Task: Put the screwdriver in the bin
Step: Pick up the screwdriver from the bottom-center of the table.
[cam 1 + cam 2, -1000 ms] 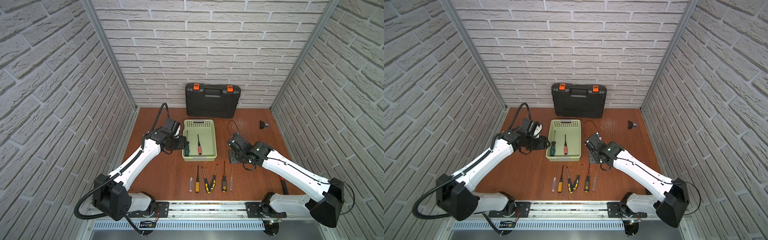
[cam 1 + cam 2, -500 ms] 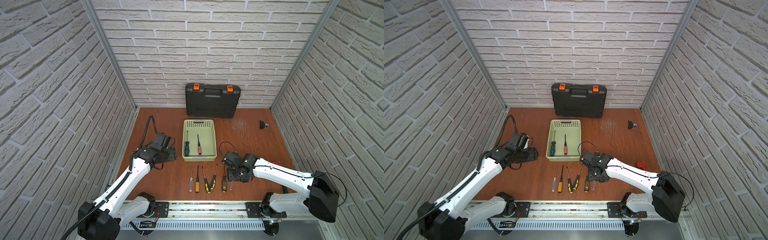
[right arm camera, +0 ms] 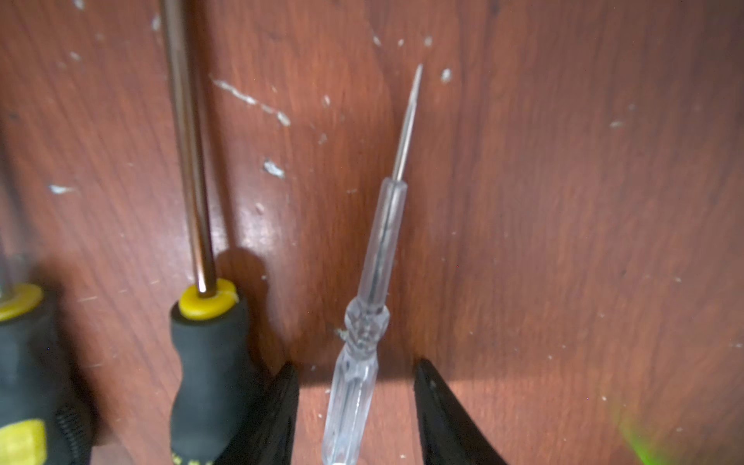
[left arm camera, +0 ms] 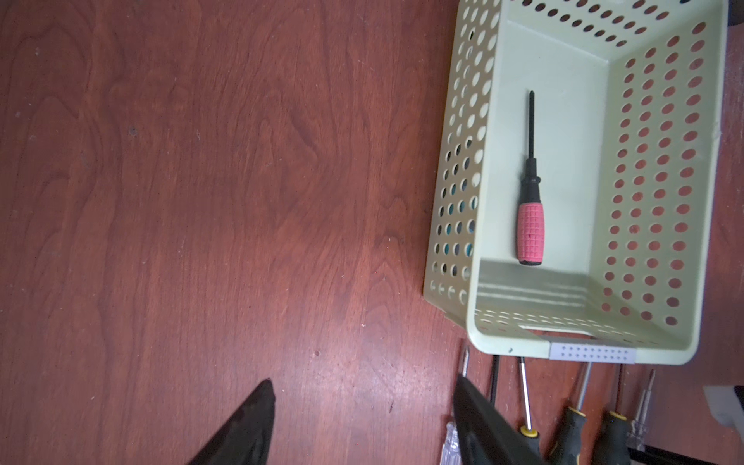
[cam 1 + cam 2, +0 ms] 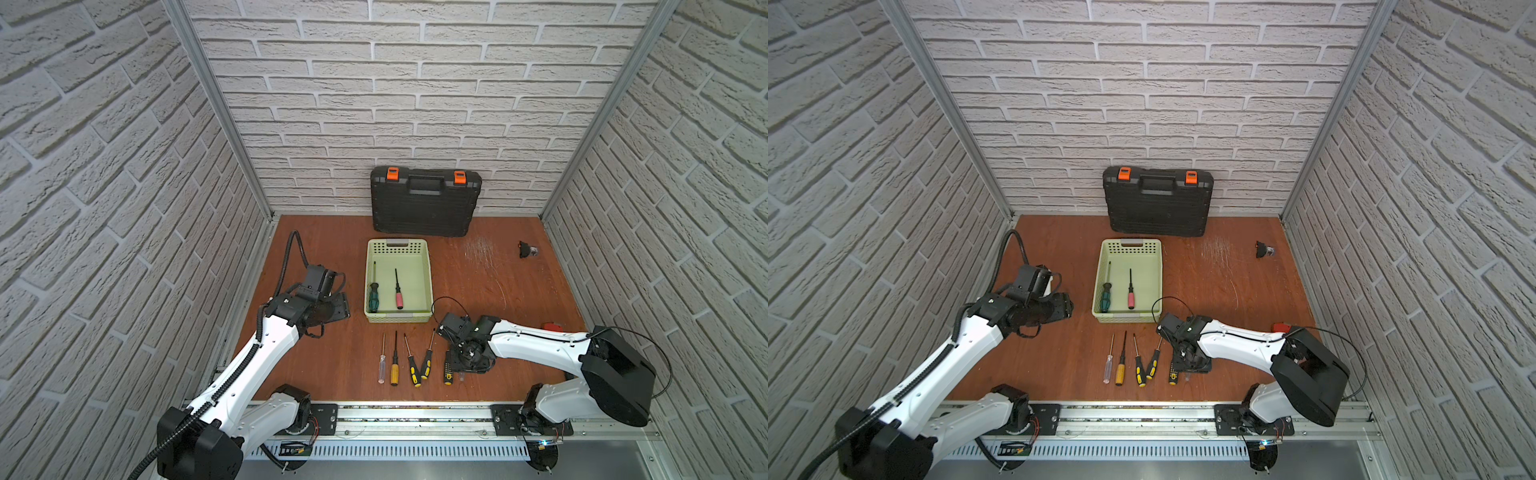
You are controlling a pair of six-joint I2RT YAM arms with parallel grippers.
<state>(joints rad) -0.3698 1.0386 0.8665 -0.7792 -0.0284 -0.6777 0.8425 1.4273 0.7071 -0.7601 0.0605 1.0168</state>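
We poise our right claw (image 3: 355, 362), jaws parted and empty, astride the clear screwdriver (image 3: 364, 322) so closing centres it

No lettering, brand, number or sign can be read on anything here. The grey strip (image 4: 592, 353) on the bin's (image 4: 503, 342) rim carries only rows of small dots. The yellow marks low on the black-and-yellow screwdriver handle (image 3: 209, 382) are too blurred to make out.
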